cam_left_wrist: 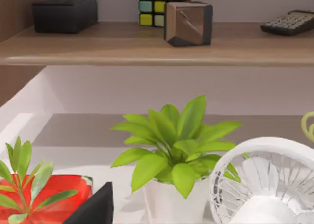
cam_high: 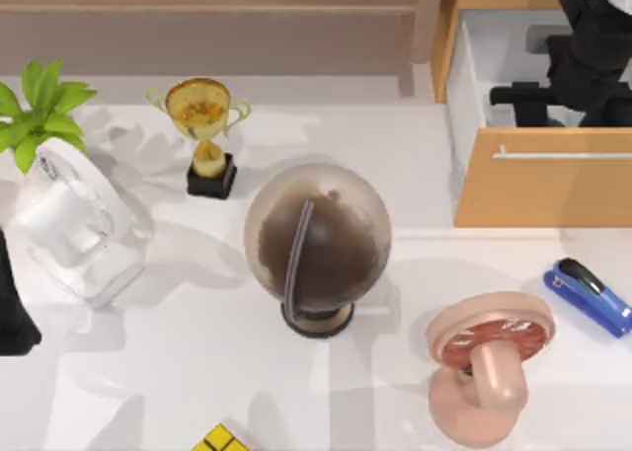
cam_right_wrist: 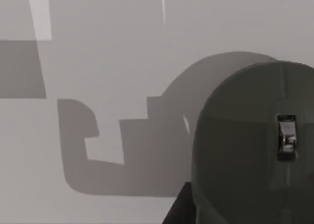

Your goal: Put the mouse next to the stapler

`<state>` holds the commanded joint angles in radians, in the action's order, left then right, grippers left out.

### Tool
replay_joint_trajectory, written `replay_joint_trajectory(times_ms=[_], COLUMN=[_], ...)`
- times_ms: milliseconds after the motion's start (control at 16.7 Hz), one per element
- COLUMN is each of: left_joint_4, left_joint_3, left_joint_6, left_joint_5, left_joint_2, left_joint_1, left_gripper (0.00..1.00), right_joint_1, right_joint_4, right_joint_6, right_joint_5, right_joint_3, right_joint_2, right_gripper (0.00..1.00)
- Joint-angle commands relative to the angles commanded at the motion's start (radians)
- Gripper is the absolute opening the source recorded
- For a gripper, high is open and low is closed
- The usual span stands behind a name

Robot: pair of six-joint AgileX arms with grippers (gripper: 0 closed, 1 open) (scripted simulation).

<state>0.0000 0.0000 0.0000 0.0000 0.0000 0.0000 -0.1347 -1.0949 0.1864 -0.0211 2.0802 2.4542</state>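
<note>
The mouse (cam_right_wrist: 245, 150), a dark grey dome with a silver scroll wheel, is held above the white floor of the open drawer (cam_high: 541, 180) at the back right; the right wrist view has it close up. My right arm reaches down into that drawer, and my right gripper (cam_high: 515, 96) hangs over its white inside, holding the mouse. The bright blue stapler (cam_high: 589, 295) with its black top arm lies on the table at the right edge, in front of the drawer. My left gripper (cam_high: 14, 313) is parked at the table's left edge.
A brown globe (cam_high: 317, 246) stands mid-table, with a pink fan (cam_high: 489, 357) to its front right, close to the stapler. A gold trophy (cam_high: 208, 135), a white fan (cam_high: 74, 229) and a green plant (cam_high: 39, 111) fill the left. A colour cube (cam_high: 219, 439) sits at the front edge.
</note>
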Motion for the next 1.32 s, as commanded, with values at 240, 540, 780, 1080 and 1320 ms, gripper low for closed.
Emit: replay_joint_trajectory(times_ms=[240,540,780,1080,1320], left_joint_4=[0.000,0.000,0.000,0.000,0.000], left_joint_3=[0.000,0.000,0.000,0.000,0.000], left_joint_6=[0.000,0.000,0.000,0.000,0.000], left_joint_5=[0.000,0.000,0.000,0.000,0.000], left_joint_2=[0.000,0.000,0.000,0.000,0.000], left_joint_1=[0.000,0.000,0.000,0.000,0.000], left_gripper=[1.00,1.00,1.00,1.00,1.00], right_joint_1=[0.000,-0.003,0.035,0.139,0.234], right_joint_4=[-0.002,-0.020,0.004,0.047,0.077], right_joint_6=[-0.001,-0.037,-0.072,-0.111,-0.137], right_joint_5=[0.001,0.014,0.040,0.075,0.097], right_joint_3=[0.001,-0.045,-0.115,-0.256,-0.419], right_joint_2=[-0.009,-0.132,-0.297,-0.524,-0.689], right_gripper=[0.00,0.00,0.00,0.00,0.00])
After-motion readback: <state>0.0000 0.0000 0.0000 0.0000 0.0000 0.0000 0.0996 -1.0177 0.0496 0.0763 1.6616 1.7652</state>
